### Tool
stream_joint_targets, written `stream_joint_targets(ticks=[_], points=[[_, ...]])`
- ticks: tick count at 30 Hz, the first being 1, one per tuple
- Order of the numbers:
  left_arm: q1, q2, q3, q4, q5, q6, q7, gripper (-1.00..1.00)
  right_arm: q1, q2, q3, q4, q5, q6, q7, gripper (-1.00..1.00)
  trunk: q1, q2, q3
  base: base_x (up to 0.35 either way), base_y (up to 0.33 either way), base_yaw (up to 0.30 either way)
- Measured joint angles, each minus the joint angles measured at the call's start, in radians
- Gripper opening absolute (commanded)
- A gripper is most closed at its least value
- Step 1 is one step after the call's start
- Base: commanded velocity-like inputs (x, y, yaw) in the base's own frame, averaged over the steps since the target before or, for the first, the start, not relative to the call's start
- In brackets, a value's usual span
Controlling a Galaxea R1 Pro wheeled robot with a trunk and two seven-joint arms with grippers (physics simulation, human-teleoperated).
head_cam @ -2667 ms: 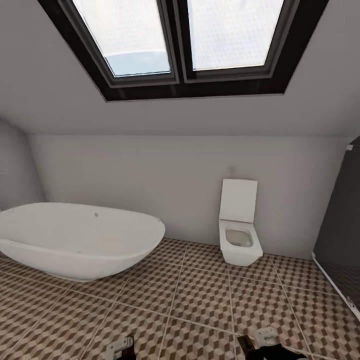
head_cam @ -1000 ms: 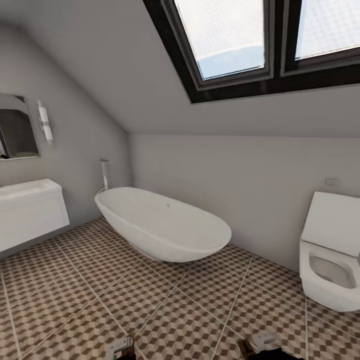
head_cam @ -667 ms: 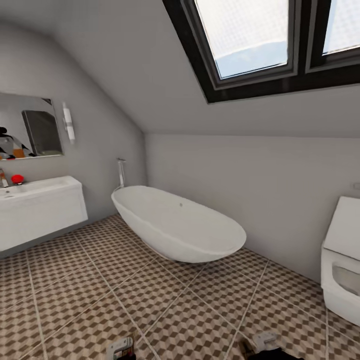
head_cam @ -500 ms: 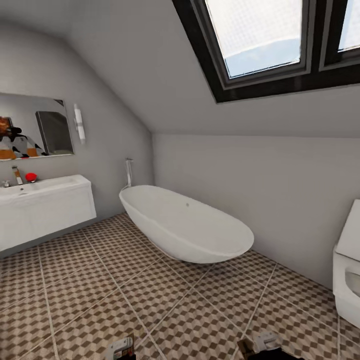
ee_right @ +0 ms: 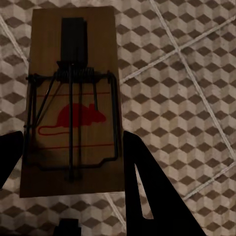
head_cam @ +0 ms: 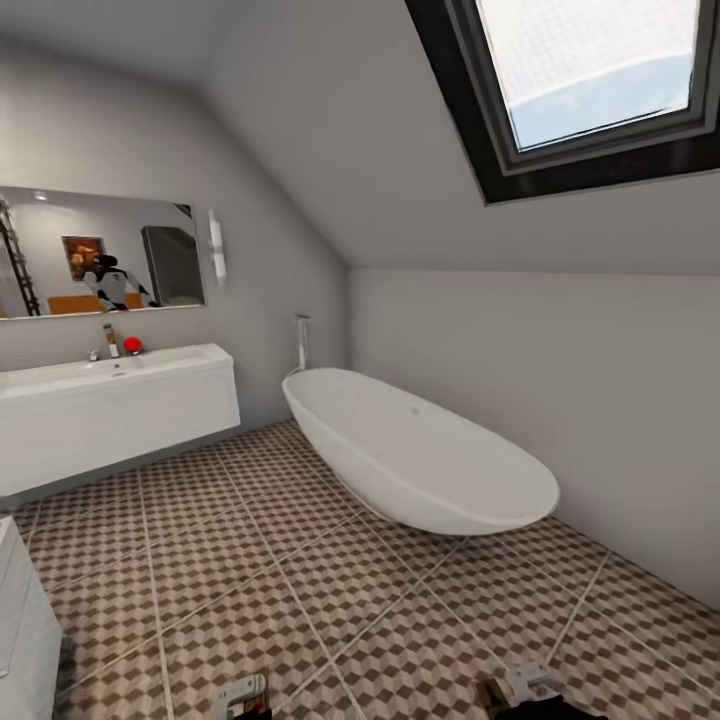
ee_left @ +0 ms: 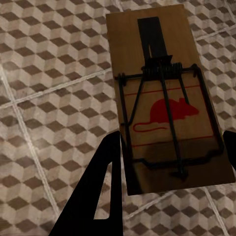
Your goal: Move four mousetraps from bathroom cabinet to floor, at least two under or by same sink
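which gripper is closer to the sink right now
Left. The bathroom sink stands far off to the robot's left; the left gripper sits on that side, the right gripper farther over.

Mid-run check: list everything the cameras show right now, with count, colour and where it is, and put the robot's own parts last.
mousetraps: two, tan boards with dark wire and a red mouse print; one between the left fingers, one between the right fingers.
bathroom floor: brown and cream cube tiles, under everything.
bathroom sink: one, white, on a white vanity by the left wall.
red object: one, on the sink top.
mirror: one, above the sink.
bathtub: one, white, against the far wall.
skylight: one, black frame, in the sloped ceiling.
left gripper: black, holding a trap.
right gripper: black, holding a trap.
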Motion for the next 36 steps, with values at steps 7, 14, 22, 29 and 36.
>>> stream_joint_targets(ticks=[7,14,22,29,36], points=[[0.0,0.0,0.0,0.0,0.0,0.0,0.0,-1.0,0.0,0.001,0.001,0.0,-0.001,0.0,0.0,-1.0,0.0,0.0,0.0,0.0,0.0,0.289],[0.0,0.0,0.0,0.0,0.001,0.0,0.0,-1.0,0.0,0.0,0.0,0.0,-0.001,0.0,0.0,-1.0,0.0,0.0,0.0,0.0,0.0,0.289],[0.0,0.0,0.0,0.0,0.001,0.0,0.0,-1.0,0.0,0.0,0.001,0.0,0.0,0.0,0.0,-1.0,0.0,0.0,0.0,0.0,0.0,0.289],[0.0,0.0,0.0,0.0,0.001,0.0,0.0,-1.0,0.0,0.0,0.0,0.0,0.0,0.0,0.0,-1.0,0.0,0.0,0.0,0.0,0.0,0.289],[0.0,0.0,0.0,0.0,0.0,0.0,0.0,-1.0,0.0,0.0,0.0,0.0,0.0,0.0,0.0,-1.0,0.0,0.0,0.0,0.0,0.0,0.289]])
